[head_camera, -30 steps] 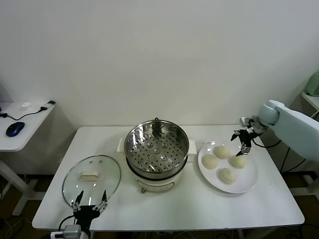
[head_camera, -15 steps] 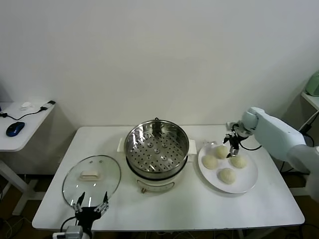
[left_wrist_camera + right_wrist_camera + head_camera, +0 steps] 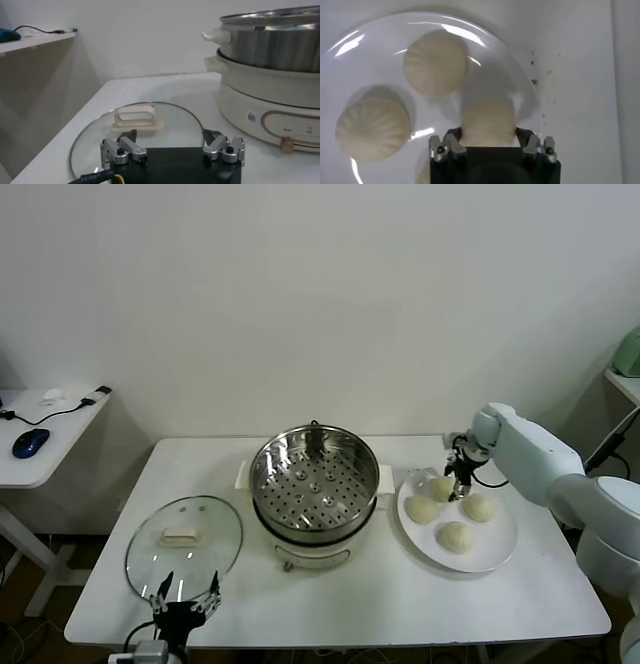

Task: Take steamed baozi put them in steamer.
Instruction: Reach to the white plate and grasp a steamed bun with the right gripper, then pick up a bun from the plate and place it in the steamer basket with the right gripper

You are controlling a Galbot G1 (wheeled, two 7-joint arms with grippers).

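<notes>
The left gripper (image 3: 182,599) waits at the near edge of the worktop (image 3: 380,599), jaws spread, just over the glass lid (image 3: 184,542). Its own camera shows the lid's handle (image 3: 136,117) up close.

The steamer (image 3: 314,494) sits in the middle with nothing in it. Four buns lie on the white plate (image 3: 492,548) beside it.

The right gripper (image 3: 459,477) hangs over the far bun (image 3: 443,489). Its wrist view shows what the head view cannot: the jaws are closing on both sides of that bun (image 3: 488,121).
</notes>
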